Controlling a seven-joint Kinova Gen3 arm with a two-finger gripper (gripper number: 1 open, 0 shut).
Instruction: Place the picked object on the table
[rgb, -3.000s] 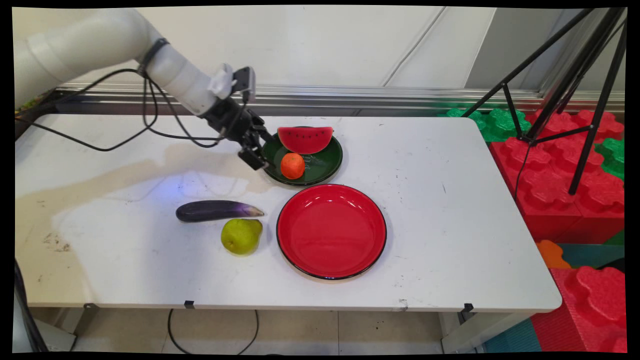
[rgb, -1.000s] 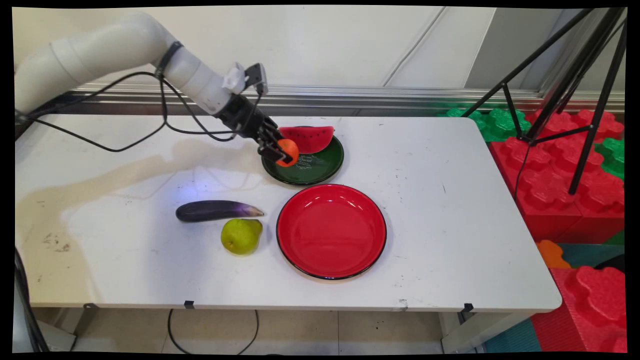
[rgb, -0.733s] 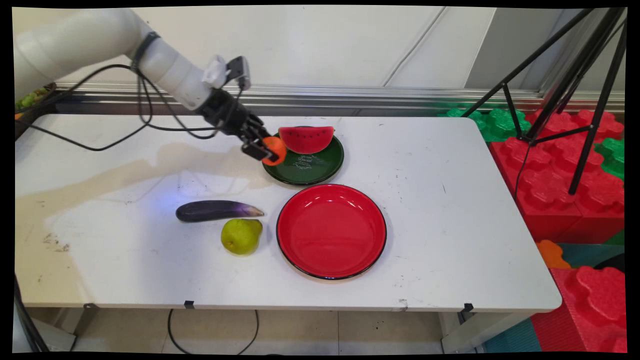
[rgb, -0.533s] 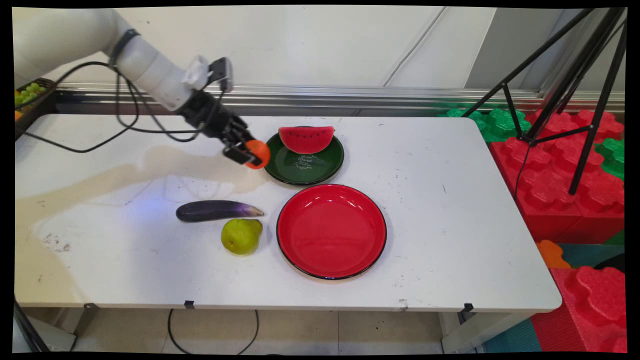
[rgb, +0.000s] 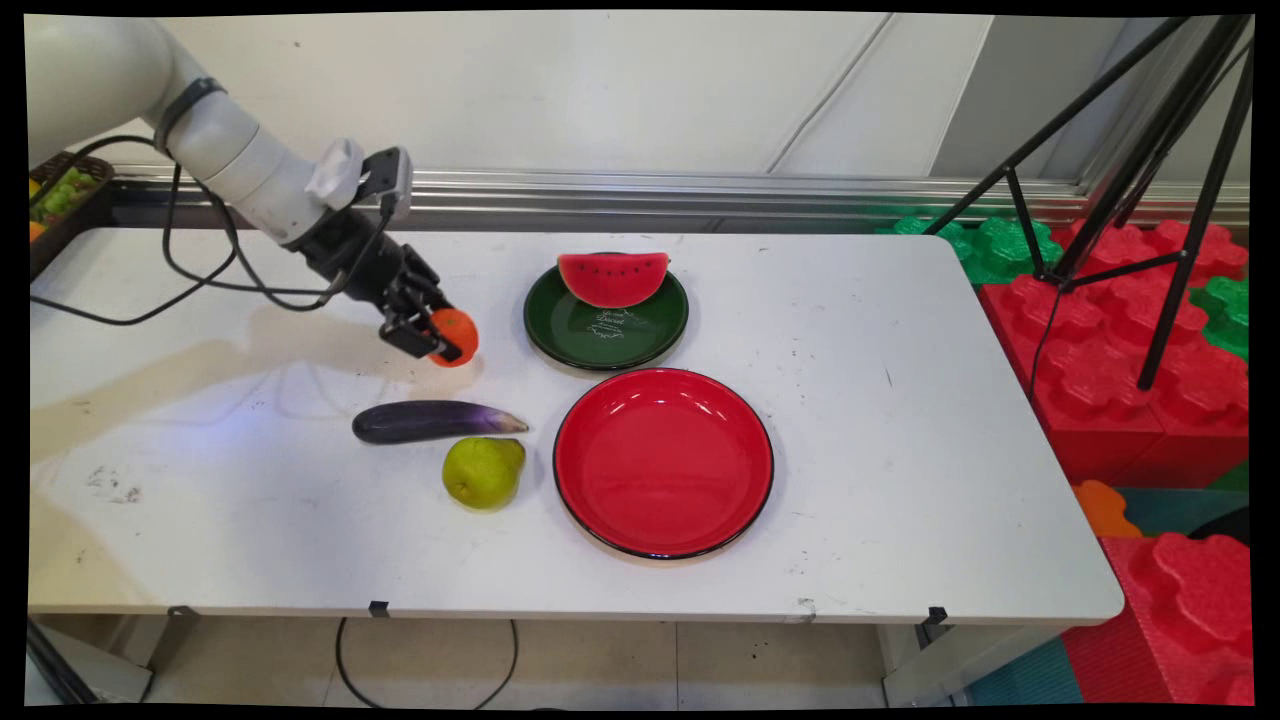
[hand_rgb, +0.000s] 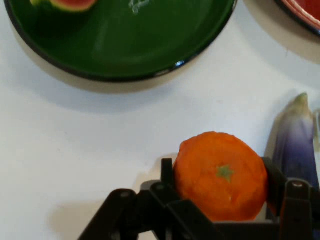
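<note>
My gripper (rgb: 437, 340) (hand_rgb: 220, 185) is shut on an orange mandarin (rgb: 455, 336) (hand_rgb: 221, 175), held low over the white table to the left of the green plate (rgb: 606, 335) (hand_rgb: 150, 45). A watermelon slice (rgb: 612, 277) (hand_rgb: 70, 4) rests on that plate's far side. The purple eggplant (rgb: 430, 421) (hand_rgb: 296, 145) lies just in front of the mandarin. A green pear (rgb: 482, 471) sits beside the eggplant's tip.
A large red plate (rgb: 662, 460) (hand_rgb: 306, 14) lies in front of the green one. A basket of fruit (rgb: 55, 195) stands at the table's far left corner. A black tripod (rgb: 1150, 150) and red and green foam blocks (rgb: 1130, 350) are off the table's right side.
The gripper closed on the mandarin in the green plate, lifted it out and carried it left and toward the near side, to just behind the eggplant.
</note>
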